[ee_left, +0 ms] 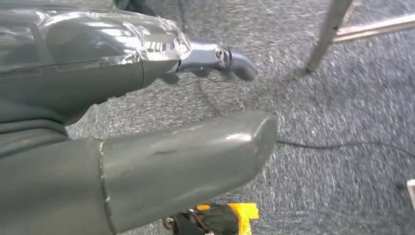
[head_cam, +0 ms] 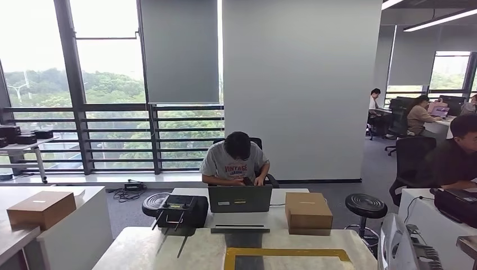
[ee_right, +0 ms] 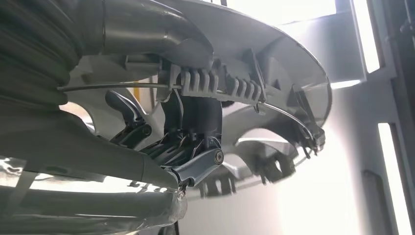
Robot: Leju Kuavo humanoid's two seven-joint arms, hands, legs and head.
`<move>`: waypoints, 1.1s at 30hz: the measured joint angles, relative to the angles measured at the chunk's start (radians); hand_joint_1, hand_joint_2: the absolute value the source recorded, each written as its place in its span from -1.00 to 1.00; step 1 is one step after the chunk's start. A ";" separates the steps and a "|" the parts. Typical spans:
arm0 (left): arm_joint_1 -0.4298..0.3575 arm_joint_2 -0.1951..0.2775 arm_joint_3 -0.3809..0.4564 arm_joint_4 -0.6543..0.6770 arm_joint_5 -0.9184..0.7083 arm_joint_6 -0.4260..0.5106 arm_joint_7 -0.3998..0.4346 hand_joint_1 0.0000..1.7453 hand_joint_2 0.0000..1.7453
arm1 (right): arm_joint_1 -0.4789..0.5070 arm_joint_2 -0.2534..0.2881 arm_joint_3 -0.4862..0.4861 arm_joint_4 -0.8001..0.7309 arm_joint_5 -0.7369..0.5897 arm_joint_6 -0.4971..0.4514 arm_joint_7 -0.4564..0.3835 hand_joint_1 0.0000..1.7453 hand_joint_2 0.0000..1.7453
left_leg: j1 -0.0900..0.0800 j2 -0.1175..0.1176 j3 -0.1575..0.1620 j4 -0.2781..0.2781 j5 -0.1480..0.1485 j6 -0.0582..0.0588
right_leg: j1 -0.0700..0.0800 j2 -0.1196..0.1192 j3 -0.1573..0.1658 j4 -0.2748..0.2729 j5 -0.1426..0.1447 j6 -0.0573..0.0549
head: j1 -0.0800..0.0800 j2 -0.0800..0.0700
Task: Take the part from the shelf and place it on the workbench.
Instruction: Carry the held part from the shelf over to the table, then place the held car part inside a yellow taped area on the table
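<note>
Right robot hand (ee_right: 161, 147) grasps the pale grey ribbed plastic part (ee_right: 254, 83); left robot hand (ee_left: 147, 122) hangs released. Advice: lower the part level inside the yellow-taped rectangle (head_cam: 287, 254) at the marble bench (head_cam: 146, 247) near edge.

A seated person (head_cam: 236, 160) works at a laptop (head_cam: 240, 198), a cardboard box (head_cam: 307, 212) just beside it.

Laptop (head_cam: 240, 198) between controller (head_cam: 179, 210) and box (head_cam: 307, 212).

Two cardboard boxes (head_cam: 41, 208) (head_cam: 307, 212), one laptop (head_cam: 240, 198), two stools (head_cam: 365, 206) (head_cam: 156, 201).
</note>
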 joint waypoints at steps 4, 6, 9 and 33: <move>0.000 -0.001 0.000 0.000 0.006 0.000 0.000 -1.00 -1.00 | 0.000 0.001 0.002 0.007 0.011 -0.016 0.019 1.00 1.00 | 0.020 0.000 -0.039 0.118 -0.034 -0.019 | -0.001 -0.040 -0.001 0.005 -0.003 0.004 | 0.001 0.000; 0.001 -0.001 -0.001 0.000 0.010 0.001 -0.001 -1.00 -1.00 | 0.000 0.002 0.004 0.012 0.031 -0.037 0.039 1.00 1.00 | 0.024 0.001 0.031 0.002 0.021 -0.021 | -0.003 -0.050 0.000 0.011 -0.008 0.011 | 0.001 0.000; 0.001 -0.001 -0.001 0.000 0.013 0.002 -0.005 -1.00 -1.00 | -0.003 0.003 0.010 0.019 0.072 -0.070 0.065 1.00 1.00 | 0.017 0.008 0.098 -0.112 0.041 -0.007 | -0.003 -0.057 -0.004 0.021 -0.014 0.027 | 0.001 0.000; -0.051 -0.040 -0.092 -0.008 -0.059 -0.060 0.065 -1.00 -1.00 | -0.479 0.161 0.490 0.811 0.920 0.314 0.571 1.00 1.00 | 0.011 0.019 0.098 -0.117 0.042 0.020 | -0.005 -0.046 -0.001 0.010 -0.007 0.044 | 0.002 0.000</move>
